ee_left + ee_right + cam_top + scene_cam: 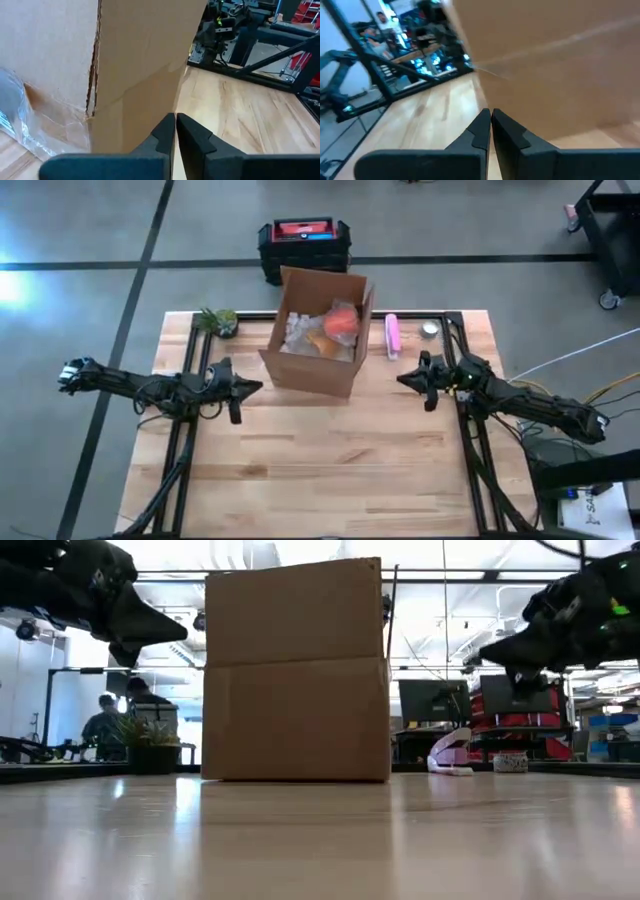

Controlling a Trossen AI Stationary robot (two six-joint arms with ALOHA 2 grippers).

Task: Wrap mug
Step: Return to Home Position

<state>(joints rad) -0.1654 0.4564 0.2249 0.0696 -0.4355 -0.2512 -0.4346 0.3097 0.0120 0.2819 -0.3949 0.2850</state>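
Flanking the cardboard box [318,330], our left gripper [256,387] and right gripper [401,378] hung pressed together, empty; any inward swing could have nudged the box and its orange mug [342,322].

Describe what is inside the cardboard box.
Seen from above, the box holds the orange mug, nestled in clear bubble wrap. The wrap covers part of the mug, and whatever lies beneath them is hidden. From table height only the box's outer wall shows.

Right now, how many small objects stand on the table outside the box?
3: a potted plant left of the box, a pink stapler right of it, a round object beyond the stapler. None seems hidden.
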